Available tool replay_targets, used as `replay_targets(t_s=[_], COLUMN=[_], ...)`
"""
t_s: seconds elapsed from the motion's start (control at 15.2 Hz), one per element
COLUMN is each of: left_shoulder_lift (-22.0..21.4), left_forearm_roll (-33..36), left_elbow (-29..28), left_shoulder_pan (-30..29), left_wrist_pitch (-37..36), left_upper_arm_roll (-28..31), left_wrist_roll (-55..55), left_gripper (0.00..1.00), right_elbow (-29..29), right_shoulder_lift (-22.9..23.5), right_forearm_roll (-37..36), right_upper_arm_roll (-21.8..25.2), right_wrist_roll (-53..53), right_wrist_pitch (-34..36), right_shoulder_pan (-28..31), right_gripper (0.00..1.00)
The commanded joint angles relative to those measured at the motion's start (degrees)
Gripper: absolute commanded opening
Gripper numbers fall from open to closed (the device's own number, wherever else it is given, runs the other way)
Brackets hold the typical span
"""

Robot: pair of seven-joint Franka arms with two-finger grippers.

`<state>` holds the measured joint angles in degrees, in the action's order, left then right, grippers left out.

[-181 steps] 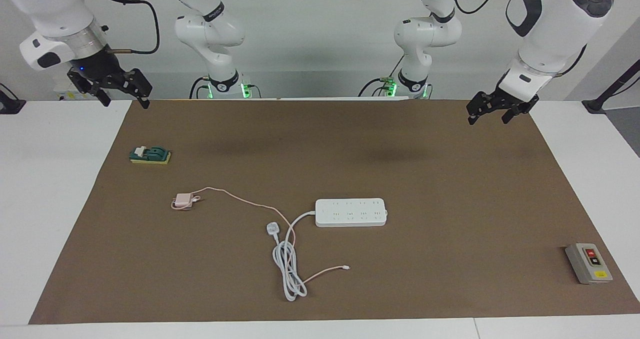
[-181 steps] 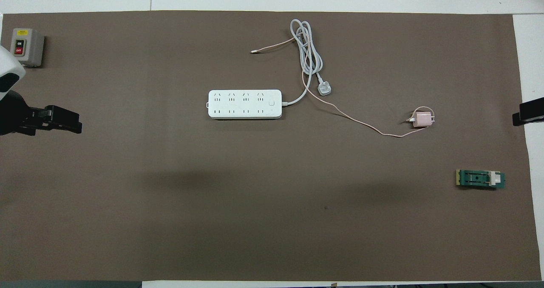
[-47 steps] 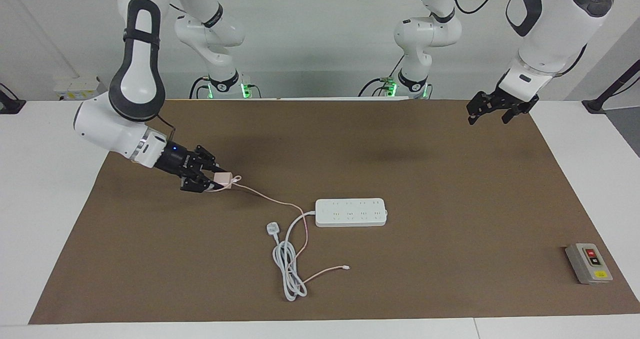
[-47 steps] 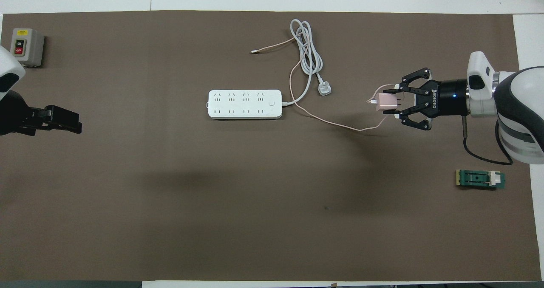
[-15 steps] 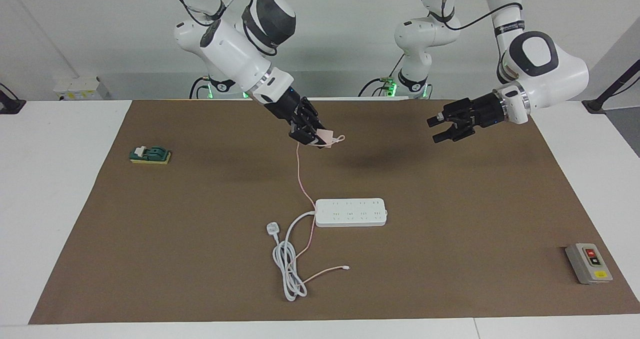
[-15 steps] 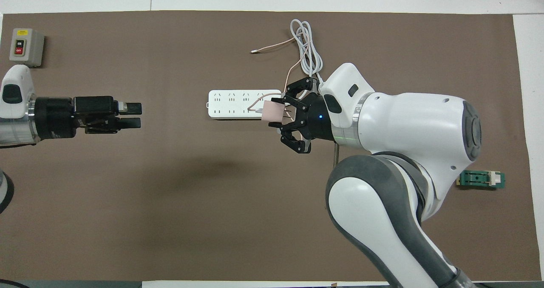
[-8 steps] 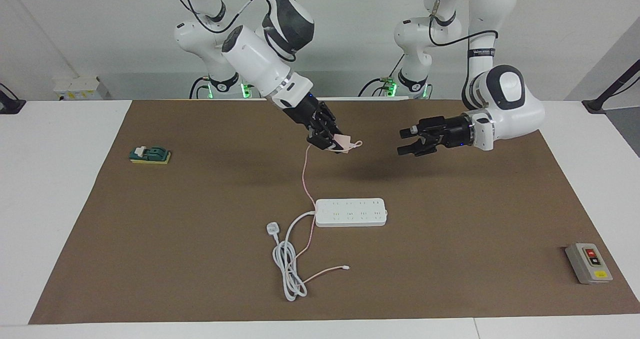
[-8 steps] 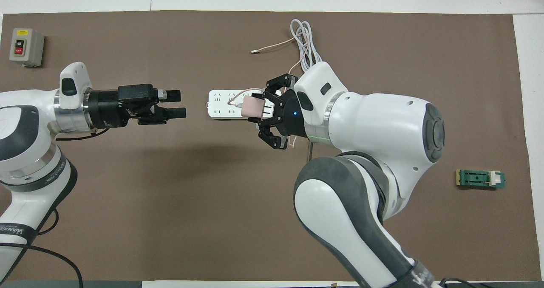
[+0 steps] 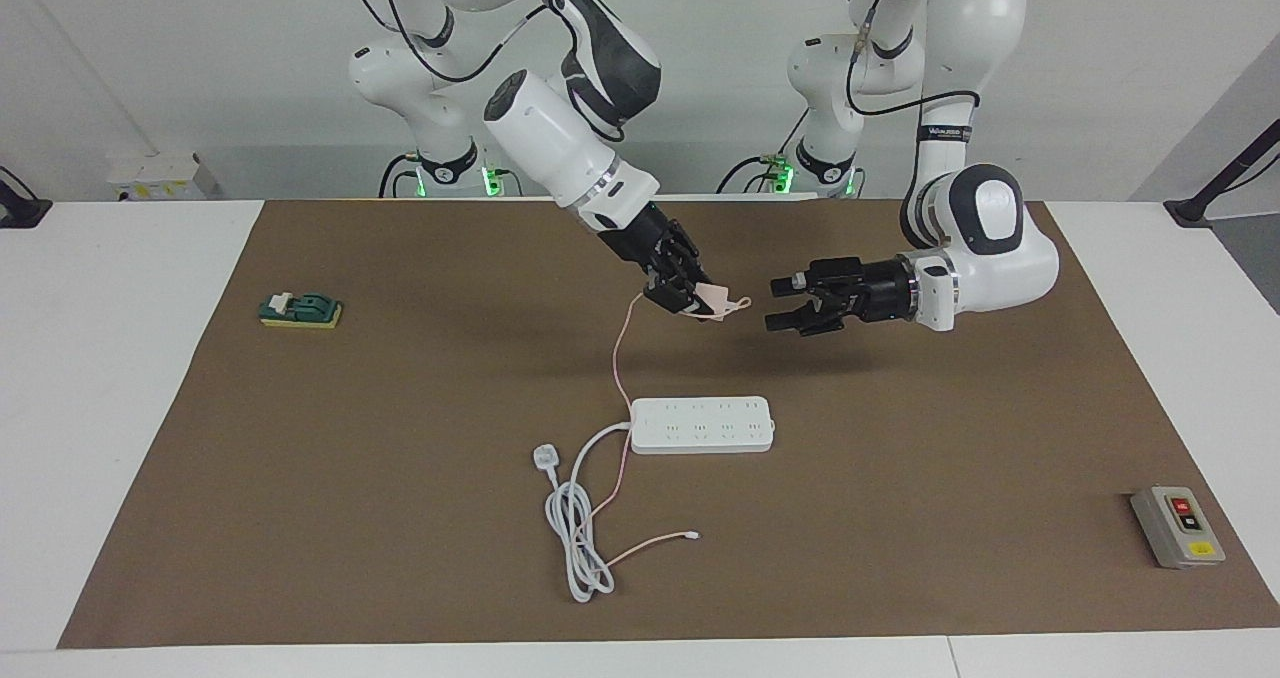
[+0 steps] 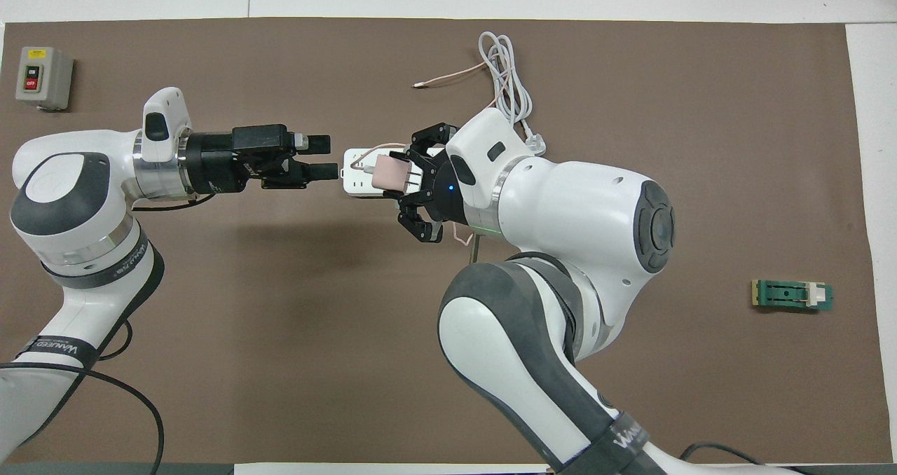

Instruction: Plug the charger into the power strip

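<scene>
Right tool (image 9: 693, 298) holding charger (image 9: 712, 296), airborne

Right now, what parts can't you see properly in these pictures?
- Overhead view: most of the long flat white power strip is covered by the right claw and its arm.
- Both views: the small pale pink cube charger has metal pins too small to tell which way they point.
- Facing view: the left claw looks open, and its gap from the charger is unclear.

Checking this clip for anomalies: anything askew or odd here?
Nothing is damaged. The right gripper holds the charger in the air, its pink cable trailing across the power strip's cord.
</scene>
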<state>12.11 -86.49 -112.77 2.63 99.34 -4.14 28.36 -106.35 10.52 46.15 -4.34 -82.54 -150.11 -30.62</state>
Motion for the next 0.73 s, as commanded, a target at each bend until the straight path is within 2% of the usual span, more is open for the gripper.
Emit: replay_targets(t_s=[0.0, 0.66], left_shoulder_lift=[0.54, 0.45], left_forearm_roll=[-1.14, -1.23], left_elbow=[0.62, 0.00], left_shoulder_pan=[1.58, 1.59], left_wrist_pitch=[0.94, 1.38], left_upper_arm_roll=[0.44, 0.53], left_wrist_roll=[0.56, 0.56], left_gripper=[1.00, 1.00], right_elbow=[0.97, 1.06], right_shoulder_lift=[1.17, 1.00], right_forearm_roll=[0.96, 1.22], right_upper_arm_roll=[-0.58, -1.29], right_wrist_roll=[-1.30, -1.48], right_wrist_pitch=[-0.10, 1.22], right_shoulder_pan=[0.30, 0.56], right_gripper=[0.00, 0.00])
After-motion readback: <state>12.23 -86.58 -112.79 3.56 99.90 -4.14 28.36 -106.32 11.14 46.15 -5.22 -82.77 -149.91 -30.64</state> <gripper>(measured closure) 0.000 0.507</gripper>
